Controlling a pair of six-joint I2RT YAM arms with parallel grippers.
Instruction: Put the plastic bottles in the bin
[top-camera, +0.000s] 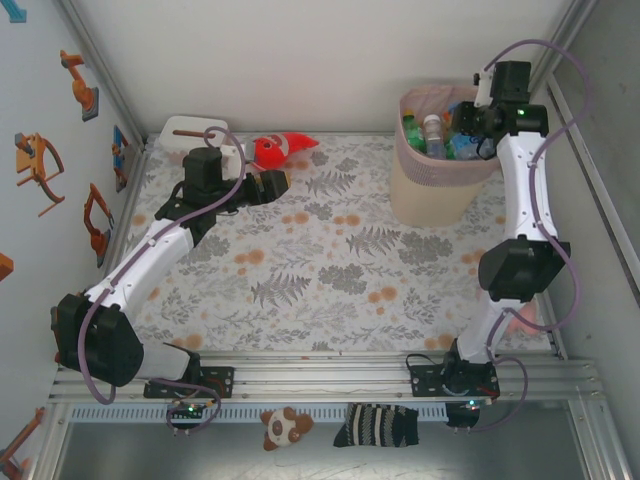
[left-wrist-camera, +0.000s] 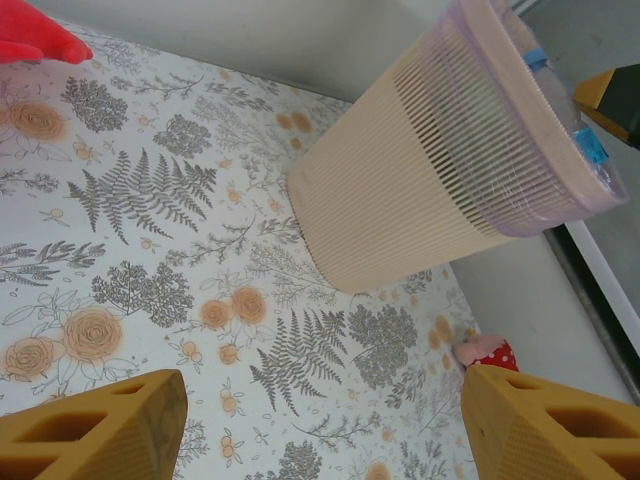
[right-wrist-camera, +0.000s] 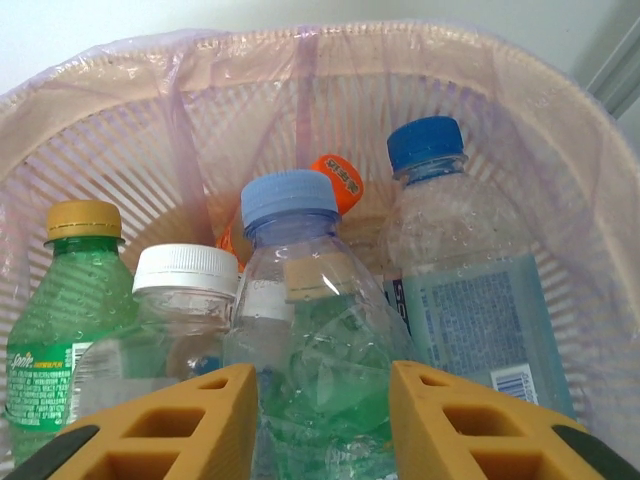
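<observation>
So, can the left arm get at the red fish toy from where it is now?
Probably yes. The left end effector is open and sits just beside the fish toy near the white box, with nothing between them; the bin stands far off to the right.

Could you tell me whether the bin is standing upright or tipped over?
Upright: the bin stands on its base, rim up, with bottles standing inside it.

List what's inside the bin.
The bin holds plastic bottles: a green one, a white-capped one, a light-blue-capped one, a dark-blue-capped one, an orange cap. Anything beneath is covered.
</observation>
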